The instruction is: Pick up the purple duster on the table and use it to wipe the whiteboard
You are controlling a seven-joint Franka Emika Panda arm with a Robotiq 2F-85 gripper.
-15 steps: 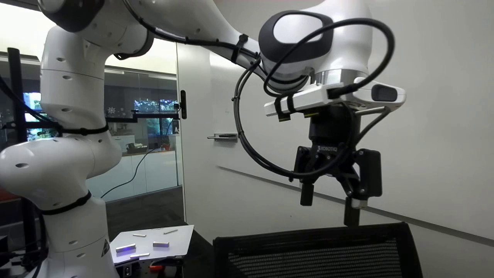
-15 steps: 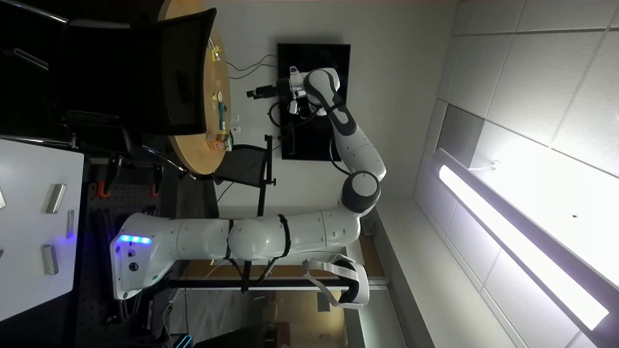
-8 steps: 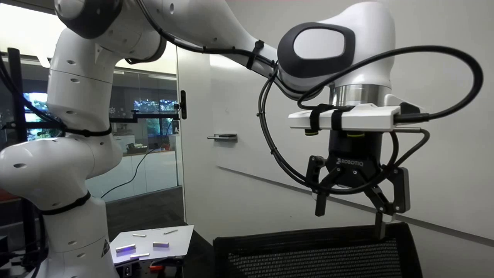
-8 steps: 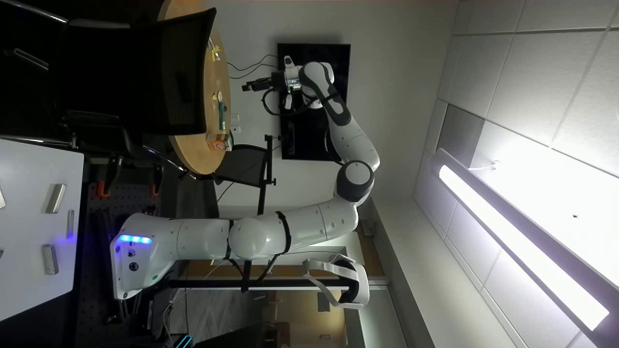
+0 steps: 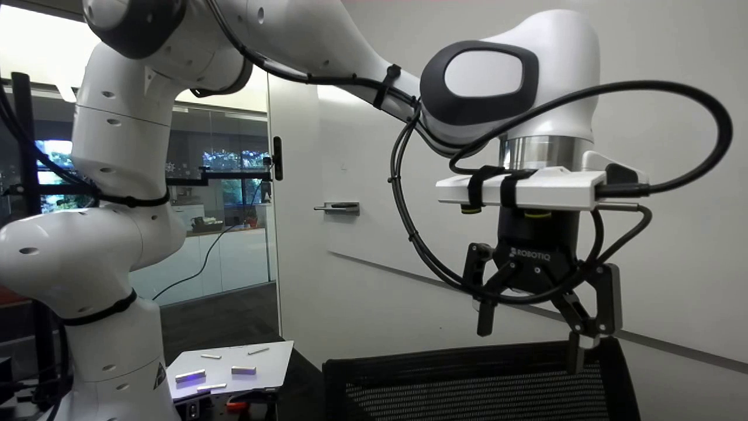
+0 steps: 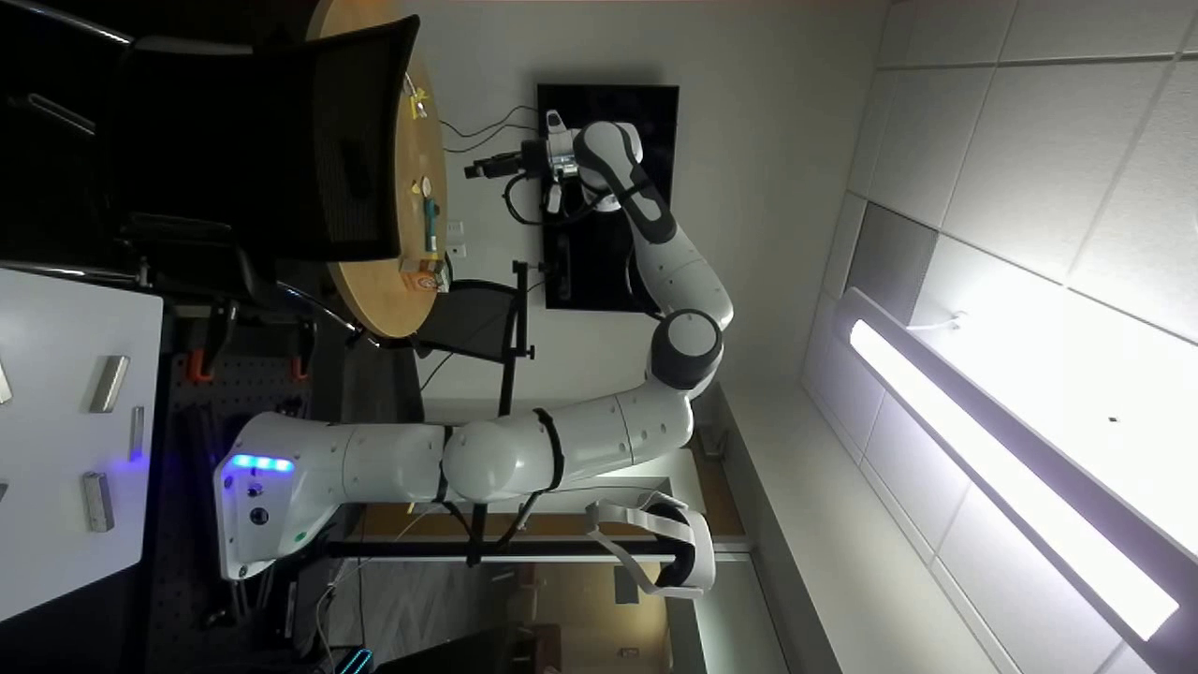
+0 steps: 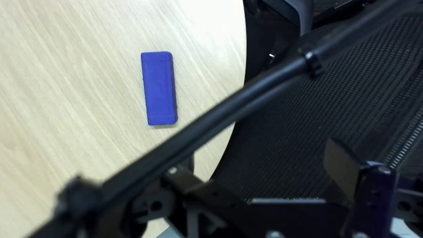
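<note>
The purple duster (image 7: 159, 88) lies flat on the light wood table (image 7: 82, 99) in the wrist view, near the table's curved edge. I cannot make it out in the exterior views. My gripper (image 5: 530, 336) is open with nothing between its fingers, pointing down above the chair back in an exterior view. In the wrist view the gripper (image 7: 264, 162) is over the dark chair, to the right of and below the duster. A cable partly hides its left finger. The whiteboard (image 5: 660, 175) is the large white wall panel behind the gripper, with a dark ledge along its lower edge.
A black mesh chair (image 5: 485, 386) stands below the gripper, against the table edge in the wrist view (image 7: 297, 132). A thick black cable (image 7: 214, 119) crosses the wrist view. The round table (image 6: 379, 300) bears a small box (image 6: 426, 274) and a teal item (image 6: 430, 225).
My gripper has turned and moved right and down in an exterior view, mostly in the first half second; since then it has sunk slightly. It stays open.
</note>
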